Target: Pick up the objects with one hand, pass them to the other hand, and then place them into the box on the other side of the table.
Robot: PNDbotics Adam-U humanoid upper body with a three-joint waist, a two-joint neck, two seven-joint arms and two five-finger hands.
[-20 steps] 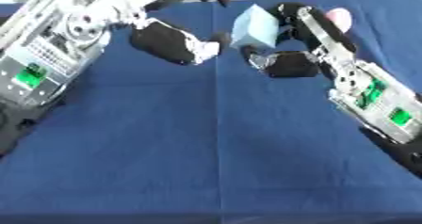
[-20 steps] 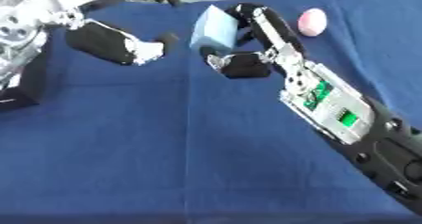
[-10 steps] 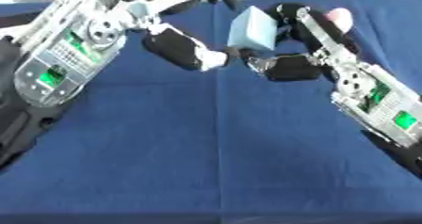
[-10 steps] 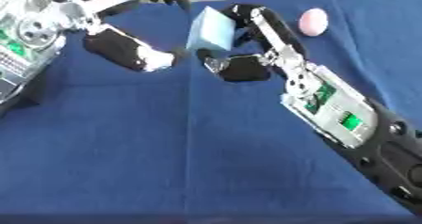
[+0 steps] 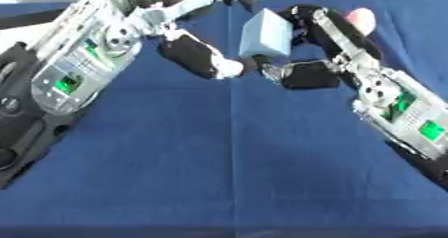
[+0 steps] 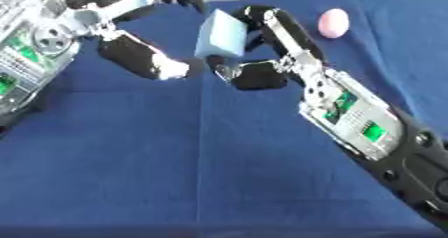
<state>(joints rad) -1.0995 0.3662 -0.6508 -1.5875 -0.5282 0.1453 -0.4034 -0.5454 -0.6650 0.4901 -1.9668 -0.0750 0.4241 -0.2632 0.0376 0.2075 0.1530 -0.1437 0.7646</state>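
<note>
Two hands meet near the top centre of the frame, over the blue tablecloth (image 5: 219,172). The right hand (image 5: 302,57), reaching in from the lower right, holds a pale blue foam block (image 5: 265,33) pinched between its fingers above and its thumb below, the block lifted clear of the cloth and tilted. The left hand (image 5: 197,57) comes in from the upper left; its thumb or a finger, black with a white tip, points toward the block and ends just short of it. Its fingers look fairly straight, and I see nothing held in it.

Compared with a second ago, the left hand has travelled in from the left and closed most of the gap, while the right hand has kept the block almost where it was. To my eye that means the handover is about to start: the block has been picked up and presented, and the receiving hand has nearly arrived but has not taken it.

Farther back, in the upper right, a pink egg-shaped thing (image 6: 333,22) lies on the cloth, untouched. Part of a box shows at the left edge, behind the left arm.
</note>
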